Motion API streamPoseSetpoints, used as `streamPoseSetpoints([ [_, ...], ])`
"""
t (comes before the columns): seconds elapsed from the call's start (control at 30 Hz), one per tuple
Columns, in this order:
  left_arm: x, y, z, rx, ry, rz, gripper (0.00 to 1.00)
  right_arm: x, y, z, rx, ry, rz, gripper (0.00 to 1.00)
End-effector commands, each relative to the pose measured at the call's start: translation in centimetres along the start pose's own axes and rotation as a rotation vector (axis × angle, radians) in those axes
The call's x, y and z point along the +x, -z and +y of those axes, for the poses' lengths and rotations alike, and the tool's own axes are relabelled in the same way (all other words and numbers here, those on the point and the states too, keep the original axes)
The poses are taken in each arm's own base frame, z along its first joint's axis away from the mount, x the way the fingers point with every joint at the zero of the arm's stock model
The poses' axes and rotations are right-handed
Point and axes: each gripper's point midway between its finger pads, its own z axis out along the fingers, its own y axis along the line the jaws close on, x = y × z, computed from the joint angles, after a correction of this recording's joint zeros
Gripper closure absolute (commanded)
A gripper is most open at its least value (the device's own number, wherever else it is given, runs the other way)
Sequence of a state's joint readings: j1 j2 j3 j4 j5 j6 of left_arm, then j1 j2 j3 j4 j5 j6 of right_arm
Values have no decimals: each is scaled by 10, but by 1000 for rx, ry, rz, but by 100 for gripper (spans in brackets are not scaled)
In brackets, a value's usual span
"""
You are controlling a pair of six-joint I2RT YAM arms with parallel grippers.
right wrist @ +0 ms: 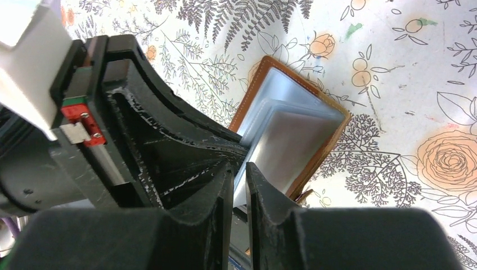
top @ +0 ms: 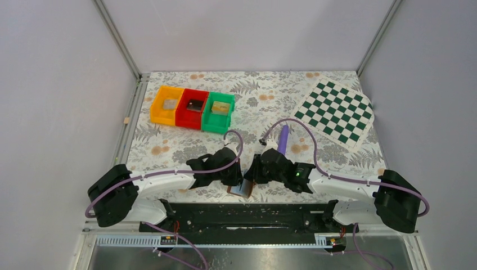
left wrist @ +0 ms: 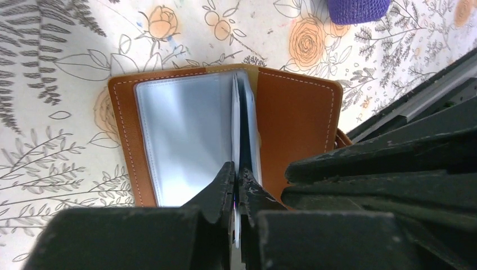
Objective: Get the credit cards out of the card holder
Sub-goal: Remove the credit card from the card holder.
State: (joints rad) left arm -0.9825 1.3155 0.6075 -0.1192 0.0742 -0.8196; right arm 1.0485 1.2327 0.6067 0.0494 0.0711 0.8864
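Card holder [top: 241,189] lay open on the table [top: 264,90] at lower centre of the overhead view, between the two arms. Its pale inner sleeves [left wrist: 185,135] stood fanned up from the brown cover. The left jaws were pinched together on one sleeve's edge. The right jaws likewise gripped a sleeve from the opposite side. No card was seen pulled free, so removal appeared barely begun. Three coloured bins [top: 191,107] sat side by side, upper left.
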Motion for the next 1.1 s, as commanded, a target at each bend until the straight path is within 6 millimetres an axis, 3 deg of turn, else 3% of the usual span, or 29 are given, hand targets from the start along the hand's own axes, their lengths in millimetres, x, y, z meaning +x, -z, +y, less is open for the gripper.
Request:
streamPoseSetpoints([
  [0.0,-30,16,-8,-74,-15,-121,100,-16,-2,16,-18,17,-52,79],
  [0.63,-26,21,8,-187,26,-144,100,-32,-30,50,-137,-79,-111,78],
  [1.07,-28,20,6,-196,24,-142,100,-28,-43,50,-137,-120,-96,79],
])
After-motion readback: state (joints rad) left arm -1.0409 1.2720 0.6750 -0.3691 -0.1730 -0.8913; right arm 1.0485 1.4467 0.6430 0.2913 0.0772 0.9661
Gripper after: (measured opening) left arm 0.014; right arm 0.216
